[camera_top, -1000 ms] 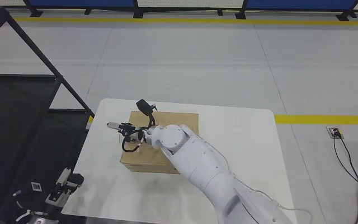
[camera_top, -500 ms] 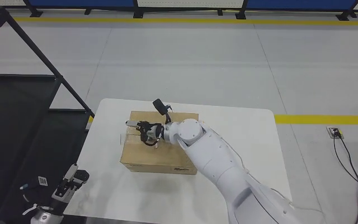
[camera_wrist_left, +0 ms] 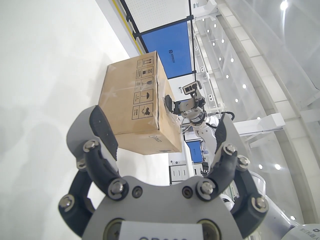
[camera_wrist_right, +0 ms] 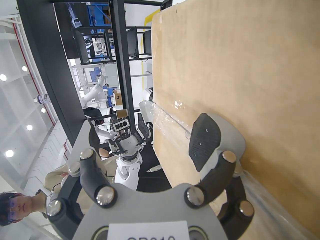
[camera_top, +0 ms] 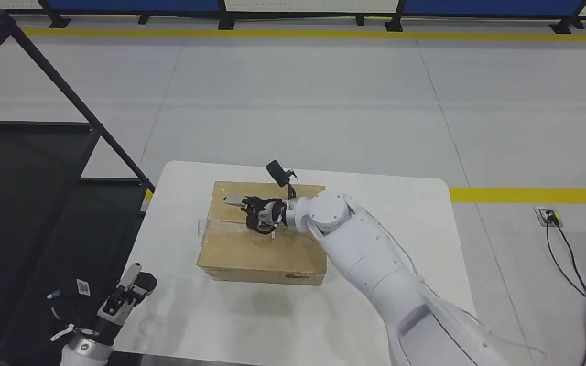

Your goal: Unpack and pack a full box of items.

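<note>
A sealed brown cardboard box (camera_top: pixel 265 252) sits on the left half of the white table (camera_top: pixel 403 238). Clear tape (camera_wrist_right: pixel 170 118) runs along its top seam. My right gripper (camera_top: pixel 249 205) is over the middle of the box top, near the back edge. It is open, and one dark pad (camera_wrist_right: pixel 205 141) lies close against the cardboard beside the tape. My left gripper (camera_top: pixel 139 277) hangs low off the table's front left corner, open and holding nothing. In the left wrist view its fingers frame the box (camera_wrist_left: pixel 135 106), with the right gripper (camera_wrist_left: pixel 172 104) seen on the box top.
A black metal frame (camera_top: pixel 82 119) and a dark panel stand to the left of the table. The right half of the table, beside the box, is bare white surface.
My right gripper slid from the box's left edge rightward along the top to the middle. The left gripper shifted slightly right beside the table corner.
</note>
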